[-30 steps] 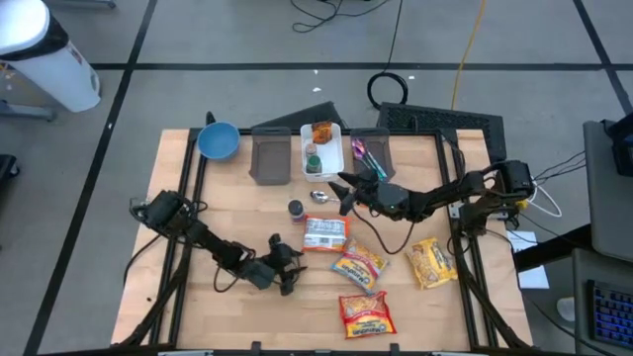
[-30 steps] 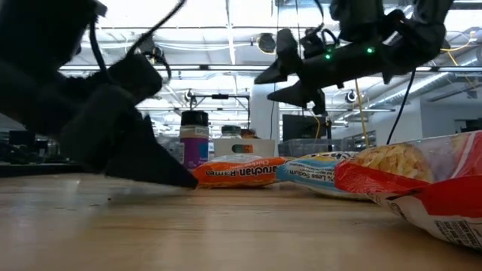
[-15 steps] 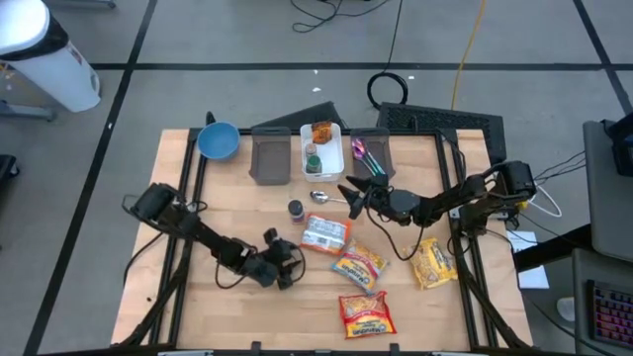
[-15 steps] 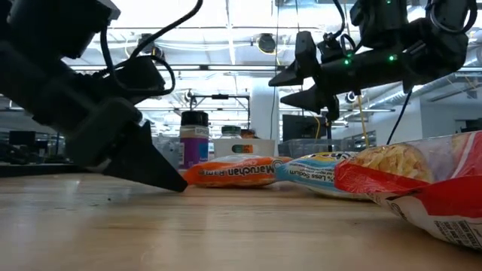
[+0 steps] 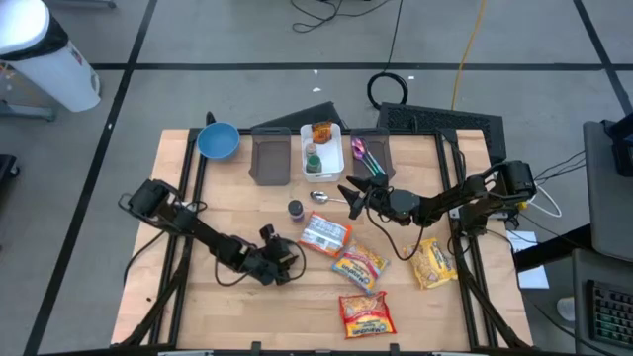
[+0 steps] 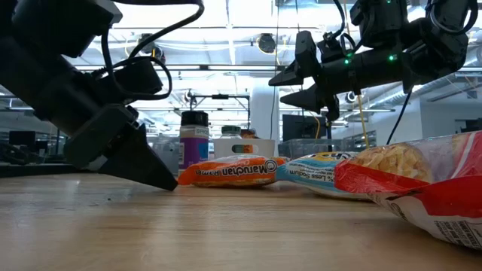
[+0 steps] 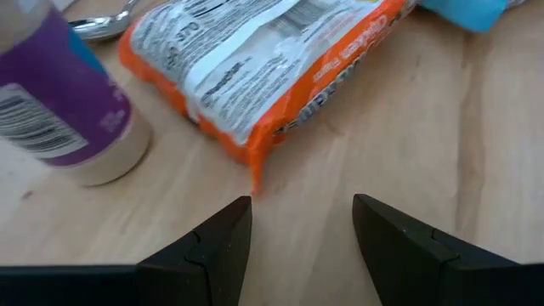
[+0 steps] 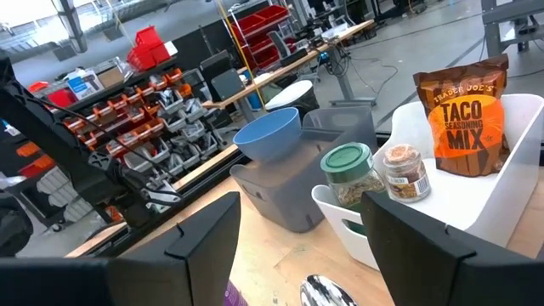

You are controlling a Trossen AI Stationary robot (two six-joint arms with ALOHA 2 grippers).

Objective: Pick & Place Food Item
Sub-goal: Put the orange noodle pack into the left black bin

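Over the last second the left end effector (image 5: 288, 259), fingers spread and empty, was drawn back slightly along the worktop (image 5: 227, 198) from the orange ramen packet (image 5: 323, 234), so no grasp was begun, while the spread right end effector (image 5: 346, 190) was shifted above the spoon (image 5: 321, 197).

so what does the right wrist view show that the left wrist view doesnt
Only the right wrist view shows the white tray holding the taco seasoning packet, a green-lidded jar and a smaller spice jar, plus the blue bowl, a grey bin and the room behind.

Only the left wrist view shows the orange ramen packet close ahead of the left gripper, beside the purple-labelled bottle.

Both show bare wooden tabletop, the spoon and open jaws holding nothing.
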